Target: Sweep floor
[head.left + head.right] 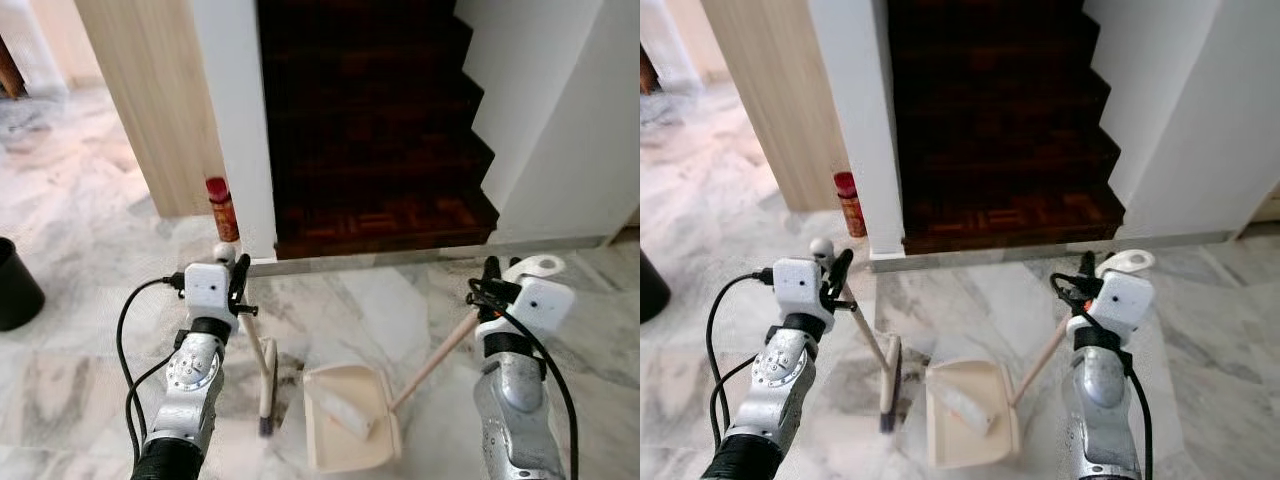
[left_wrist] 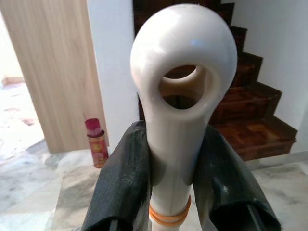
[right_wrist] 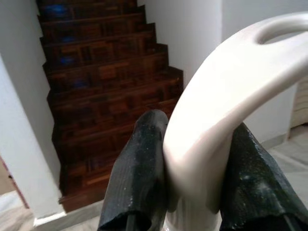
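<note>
On the marble floor before the dark wooden stairs, we see a cream broom, its ring-topped handle clamped in the left gripper, head down beside a cream dustpan; right gripper clamps the dustpan's handle; a pale lump sits in the pan; red can by the wall
</note>
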Available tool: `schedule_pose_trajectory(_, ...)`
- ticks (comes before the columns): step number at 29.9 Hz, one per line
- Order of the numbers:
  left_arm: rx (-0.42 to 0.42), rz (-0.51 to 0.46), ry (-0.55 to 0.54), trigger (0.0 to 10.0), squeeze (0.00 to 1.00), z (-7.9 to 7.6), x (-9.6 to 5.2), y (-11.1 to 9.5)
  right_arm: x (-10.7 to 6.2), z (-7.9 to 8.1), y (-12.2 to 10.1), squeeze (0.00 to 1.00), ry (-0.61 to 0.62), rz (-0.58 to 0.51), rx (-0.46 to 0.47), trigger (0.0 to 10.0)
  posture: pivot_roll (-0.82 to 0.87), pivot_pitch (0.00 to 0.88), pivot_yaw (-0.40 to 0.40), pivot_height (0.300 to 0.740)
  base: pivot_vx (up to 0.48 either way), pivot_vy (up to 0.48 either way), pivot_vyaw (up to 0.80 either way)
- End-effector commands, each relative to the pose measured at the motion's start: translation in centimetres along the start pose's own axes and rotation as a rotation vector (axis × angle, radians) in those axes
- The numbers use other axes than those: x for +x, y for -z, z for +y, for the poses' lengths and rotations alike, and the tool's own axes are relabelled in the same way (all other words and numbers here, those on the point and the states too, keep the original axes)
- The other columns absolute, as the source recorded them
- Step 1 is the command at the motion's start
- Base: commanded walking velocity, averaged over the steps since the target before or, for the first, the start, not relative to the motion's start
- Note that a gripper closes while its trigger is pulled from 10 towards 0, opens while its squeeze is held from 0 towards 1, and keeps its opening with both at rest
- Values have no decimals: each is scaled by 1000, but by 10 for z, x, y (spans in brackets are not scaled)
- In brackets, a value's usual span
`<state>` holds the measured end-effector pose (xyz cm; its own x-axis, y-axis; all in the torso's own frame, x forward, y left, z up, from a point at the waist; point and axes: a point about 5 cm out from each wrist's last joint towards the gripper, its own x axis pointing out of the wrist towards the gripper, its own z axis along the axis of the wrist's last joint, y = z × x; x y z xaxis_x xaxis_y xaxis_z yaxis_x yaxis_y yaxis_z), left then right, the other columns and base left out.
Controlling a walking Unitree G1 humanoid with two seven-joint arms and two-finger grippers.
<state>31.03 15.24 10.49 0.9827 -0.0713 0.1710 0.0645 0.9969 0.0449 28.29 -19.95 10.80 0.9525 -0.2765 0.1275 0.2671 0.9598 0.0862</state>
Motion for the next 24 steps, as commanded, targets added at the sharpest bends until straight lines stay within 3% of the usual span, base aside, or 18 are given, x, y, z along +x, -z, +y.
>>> schedule_pose_trajectory(1,15,-65,11,10000,0,-1,6,-16,5,-1,-10,0,11,-42,16,10000,-28,0,-5,740,0,262,0)
schedule_pose_trajectory(24,18,-62,11,10000,0,-1,9,-19,6,0,-10,0,22,-32,28,10000,-32,0,8,740,0,326,0)
